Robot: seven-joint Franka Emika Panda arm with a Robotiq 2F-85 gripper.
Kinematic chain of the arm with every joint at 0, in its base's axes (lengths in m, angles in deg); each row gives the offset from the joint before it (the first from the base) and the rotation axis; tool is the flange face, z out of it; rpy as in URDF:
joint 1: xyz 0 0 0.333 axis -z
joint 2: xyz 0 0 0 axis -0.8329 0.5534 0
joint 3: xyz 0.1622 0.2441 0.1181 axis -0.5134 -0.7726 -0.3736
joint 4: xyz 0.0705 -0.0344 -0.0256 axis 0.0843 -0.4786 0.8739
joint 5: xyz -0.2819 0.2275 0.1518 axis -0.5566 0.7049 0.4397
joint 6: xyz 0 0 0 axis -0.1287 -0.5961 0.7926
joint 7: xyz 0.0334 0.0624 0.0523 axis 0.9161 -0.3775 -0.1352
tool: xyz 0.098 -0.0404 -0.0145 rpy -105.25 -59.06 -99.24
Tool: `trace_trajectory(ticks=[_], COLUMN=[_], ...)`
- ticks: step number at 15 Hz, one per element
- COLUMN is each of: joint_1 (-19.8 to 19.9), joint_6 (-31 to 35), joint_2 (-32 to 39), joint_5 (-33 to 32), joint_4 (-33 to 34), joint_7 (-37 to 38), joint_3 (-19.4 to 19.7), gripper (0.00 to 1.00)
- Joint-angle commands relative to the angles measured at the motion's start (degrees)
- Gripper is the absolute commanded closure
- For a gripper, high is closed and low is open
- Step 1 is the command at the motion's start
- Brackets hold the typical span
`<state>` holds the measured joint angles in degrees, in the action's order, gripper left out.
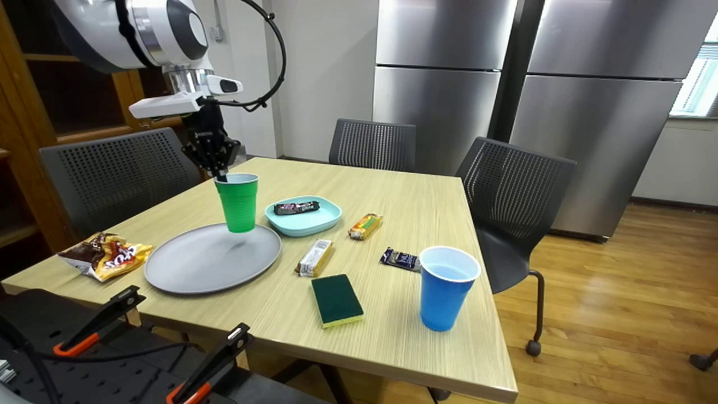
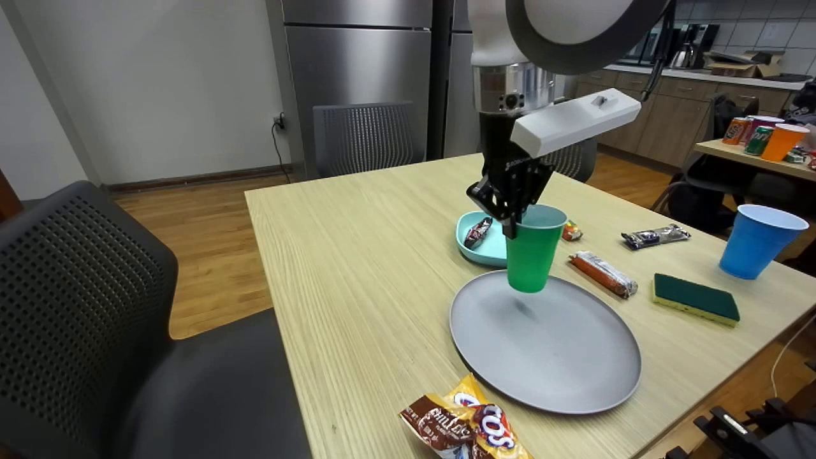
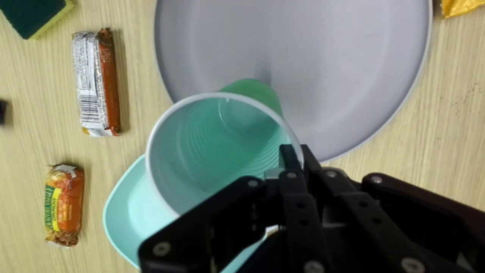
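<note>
Pinching the green cup (image 3: 227, 151) by its rim with the hand (image 3: 298, 154), with one finger inside the wall and one outside. Pressed nearly together around that thin lip, presumably for want of anything thicker to squeeze. Gripped at the edge, perhaps so as to leave the mouth facing up and unblocked. Suspended above the grey plate (image 1: 202, 264) without touching it, judging by the small shadow (image 2: 525, 310) beneath.

In the wrist view, with the cup's mouth as clock centre, find the plate toward 1 o'clock, the pale blue dish (image 3: 130, 206) toward 7, the orange bar (image 3: 64, 206) toward 8 and the silver-wrapped bar (image 3: 96, 85) toward 10. Inside the dish, note the black bar (image 1: 296, 208), perhaps set there to keep it off the desk (image 1: 404, 191).

In an exterior view, with the plate as clock centre, notice the snack bag (image 1: 115, 255) at 9 o'clock, just beside the plate, and the blue cup (image 1: 447, 297) past 3, standing on its base, likely for stability. Between plate and blue cup, toward 3 to 4, see the sponge (image 1: 336, 297) laid flat on its broad face, dark green side up. Near the blue cup, also toward 3, spot the dark bar (image 1: 399, 260).
</note>
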<state>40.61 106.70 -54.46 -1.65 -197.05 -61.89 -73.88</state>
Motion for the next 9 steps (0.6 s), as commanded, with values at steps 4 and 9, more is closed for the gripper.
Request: trace_trajectory(ticks=[4, 9], joint_1=[-1.3, -1.6], joint_6=[3.3, 6.5], joint_2=[-0.2, 1.0], joint_5=[0.8, 0.6], joint_4=[-2.7, -3.1], joint_7=[2.7, 3.3], joint_3=[-2.8, -2.6], gripper=[0.99, 0.99])
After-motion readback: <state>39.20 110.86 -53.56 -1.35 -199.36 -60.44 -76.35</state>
